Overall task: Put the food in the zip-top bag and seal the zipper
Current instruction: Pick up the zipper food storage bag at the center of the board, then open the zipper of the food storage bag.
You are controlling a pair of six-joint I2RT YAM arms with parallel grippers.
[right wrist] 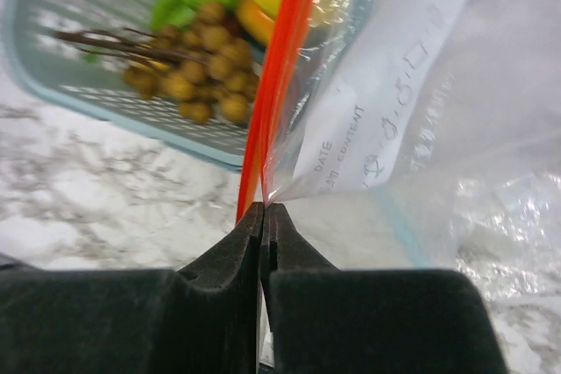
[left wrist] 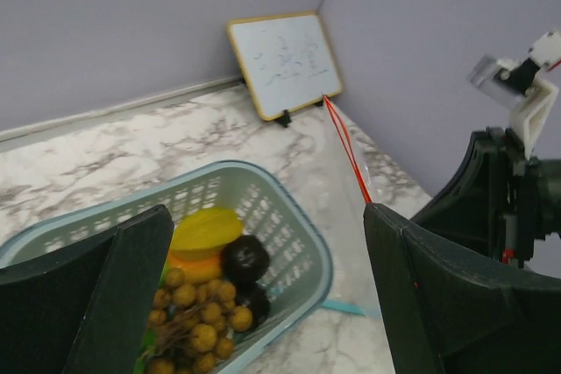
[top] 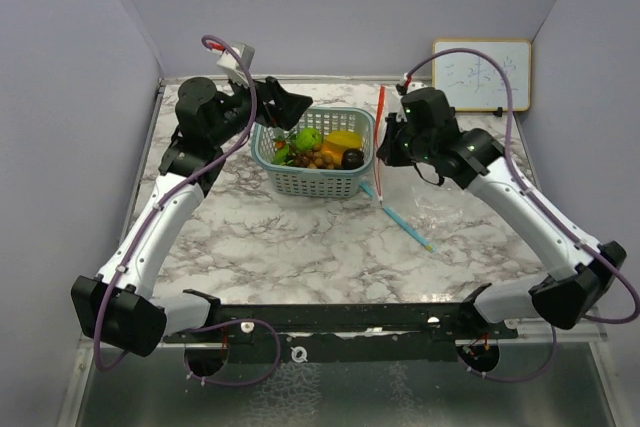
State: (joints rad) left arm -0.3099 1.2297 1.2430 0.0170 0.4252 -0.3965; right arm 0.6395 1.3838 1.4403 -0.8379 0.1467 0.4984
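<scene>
Right wrist: right gripper (right wrist: 261, 212) pinches zip-top bag (right wrist: 412, 102).

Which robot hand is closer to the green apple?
Left. The left gripper hangs open well above the green apple; the right gripper is beyond the basket's other side, pinching the bag.

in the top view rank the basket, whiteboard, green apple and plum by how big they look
1. basket
2. whiteboard
3. green apple and plum: they look about alike, so they are not ranked against each other.
</scene>
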